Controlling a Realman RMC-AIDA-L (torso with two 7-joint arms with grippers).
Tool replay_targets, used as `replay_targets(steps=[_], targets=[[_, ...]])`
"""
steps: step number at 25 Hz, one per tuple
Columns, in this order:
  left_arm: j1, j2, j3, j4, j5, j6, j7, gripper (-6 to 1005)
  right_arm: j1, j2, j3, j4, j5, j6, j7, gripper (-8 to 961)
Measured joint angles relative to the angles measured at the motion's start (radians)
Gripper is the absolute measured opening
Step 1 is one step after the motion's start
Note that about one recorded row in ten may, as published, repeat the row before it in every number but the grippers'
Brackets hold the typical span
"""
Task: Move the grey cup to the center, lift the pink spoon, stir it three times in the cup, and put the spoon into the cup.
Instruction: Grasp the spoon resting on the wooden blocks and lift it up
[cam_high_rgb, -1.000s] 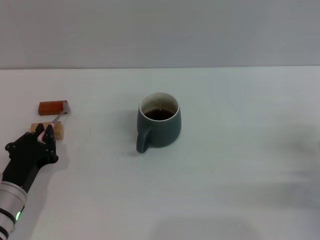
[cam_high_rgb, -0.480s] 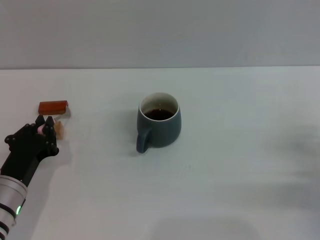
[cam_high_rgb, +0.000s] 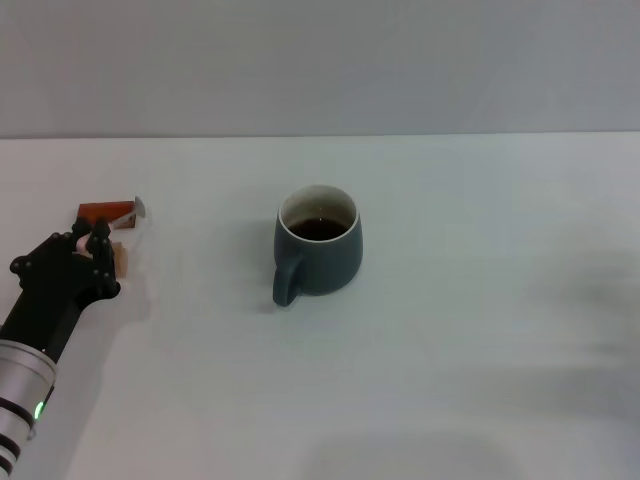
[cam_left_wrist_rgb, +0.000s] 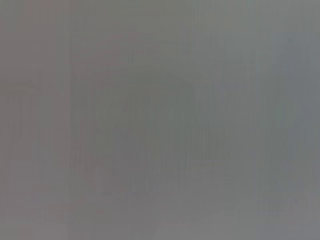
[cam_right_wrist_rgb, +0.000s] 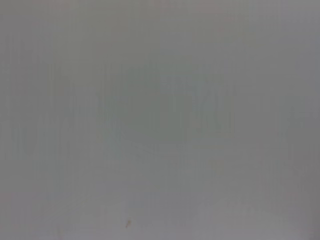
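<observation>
The grey cup (cam_high_rgb: 320, 256) stands near the middle of the white table (cam_high_rgb: 460, 330), its handle turned toward me and to the left, with dark liquid inside. At the far left my left gripper (cam_high_rgb: 88, 241) is shut on the pink end of the pink spoon (cam_high_rgb: 129, 214). The spoon's grey metal bowl sticks out past the fingers, over the red-brown block. The cup is well to the right of the gripper. Both wrist views show only a plain grey blur. My right gripper is out of view.
A red-brown block (cam_high_rgb: 103, 211) lies just behind the left gripper. A tan wooden block (cam_high_rgb: 120, 259) peeks out beside the fingers. The table's far edge meets a grey wall (cam_high_rgb: 320, 60).
My left gripper rose a little, still holding the spoon's pink end. The spoon's bowl has tipped up and shifted slightly right. The cup has not moved.
</observation>
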Motion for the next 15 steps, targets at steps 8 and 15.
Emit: replay_targets(steps=[8, 15], targets=[[0.008, 0.014, 0.000, -0.054, 0.022, 0.008, 0.000, 146, 0.000, 0.000, 0.003, -0.004, 0.000, 0.003, 0.000, 0], [0.054, 0.060, -0.001, -0.180, 0.067, -0.020, 0.000, 147, -0.002, -0.001, 0.047, -0.028, 0.000, 0.007, -0.004, 0]])
